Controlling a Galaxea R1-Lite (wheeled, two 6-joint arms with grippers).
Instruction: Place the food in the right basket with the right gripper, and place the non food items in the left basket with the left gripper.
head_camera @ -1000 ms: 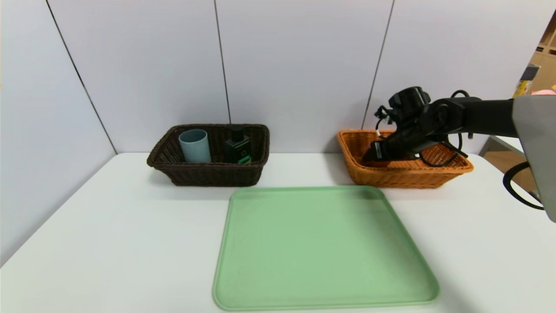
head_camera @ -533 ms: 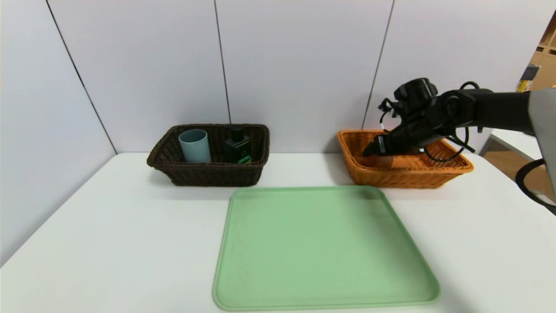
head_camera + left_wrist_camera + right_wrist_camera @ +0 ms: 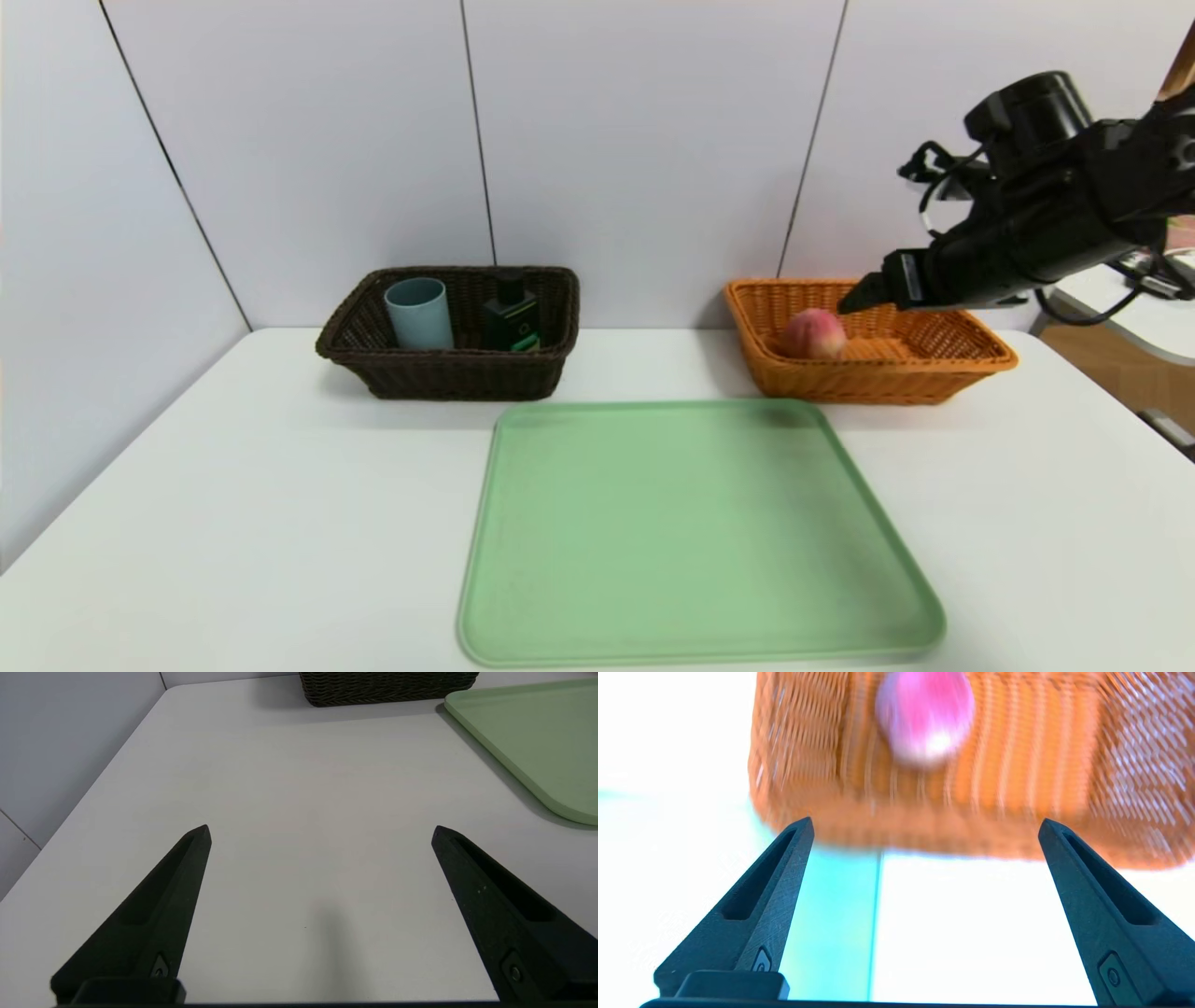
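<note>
1. Far left, off the head camera's field: the left gripper [image 3: 320, 833] hangs low over the bare white table [image 3: 299, 788], fingers spread wide and holding nothing, the dark basket's base and a corner of the green tray [image 3: 532, 742] ahead of it.

2. Left rear of the table: the left basket [image 3: 448, 373], dark brown wicker with flared sides, holds the grey-blue cup [image 3: 418, 314] standing upright and, beside it, the black pump bottle [image 3: 511, 319] with its green-and-white label. The cup looks light and rigid, probably smooth enough to slip, and would best be pinched across its wall near the rim; the bottle seems heavier for its size, best taken around its body below the pump.

3. Centre foreground: the green tray [image 3: 691, 532] lies bare.

4. Right rear: the peach [image 3: 813, 334], red-pink fading to yellow, rests inside the right basket [image 3: 878, 378], orange-tan wicker, at its left end. It looks round, prone to rolling and easily bruised, so any hold would want to span its widest part with light pressure.

5. Far right: the right gripper [image 3: 854, 301] hovers above the basket, clear of the peach; the wrist view shows its fingers [image 3: 752, 905] wide apart and empty. Sorting appears complete.
</note>
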